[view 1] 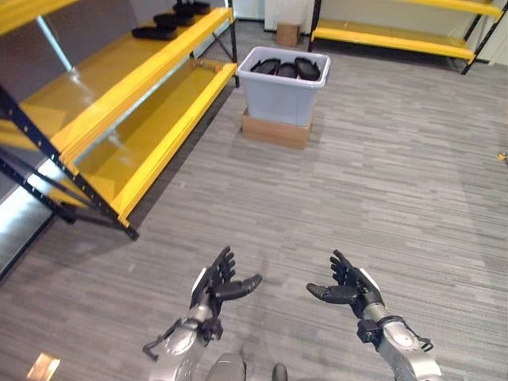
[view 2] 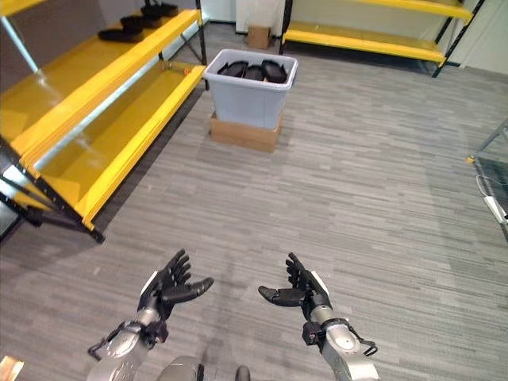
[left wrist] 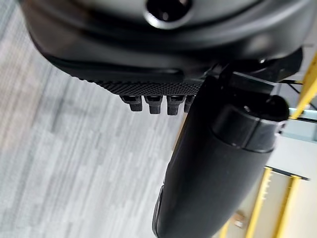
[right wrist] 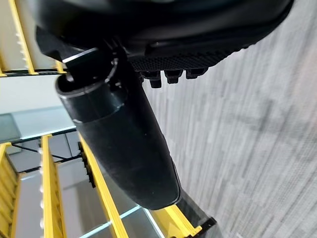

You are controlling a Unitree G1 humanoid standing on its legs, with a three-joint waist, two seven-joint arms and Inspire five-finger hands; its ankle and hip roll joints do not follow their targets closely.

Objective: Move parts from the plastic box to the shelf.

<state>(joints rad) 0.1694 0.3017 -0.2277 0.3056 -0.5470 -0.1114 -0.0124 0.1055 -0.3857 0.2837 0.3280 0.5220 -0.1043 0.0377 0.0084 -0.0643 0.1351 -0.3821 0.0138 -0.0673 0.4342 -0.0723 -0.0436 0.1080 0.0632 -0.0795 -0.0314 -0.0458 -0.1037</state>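
Observation:
A pale grey plastic box [view 1: 282, 95] stands far ahead on a flat cardboard carton [view 1: 274, 132], with several black parts [view 1: 286, 68] lying in it. To the left runs the yellow shelf [view 1: 135, 95], and a few black parts [view 1: 171, 22] rest on its upper board at the far end. My left hand [view 1: 218, 283] and right hand [view 1: 349, 287] hover high over the floor close to me, palms facing each other, both open and holding nothing. Each thumb [left wrist: 208, 168] stands straight in its own wrist view.
Grey plank floor [view 1: 381, 190] lies between me and the box. A second yellow shelf [view 1: 397, 36] runs along the far wall, with a small cardboard box [view 1: 287, 33] beside it. A metal rack's edge [view 2: 492, 159] shows at the right.

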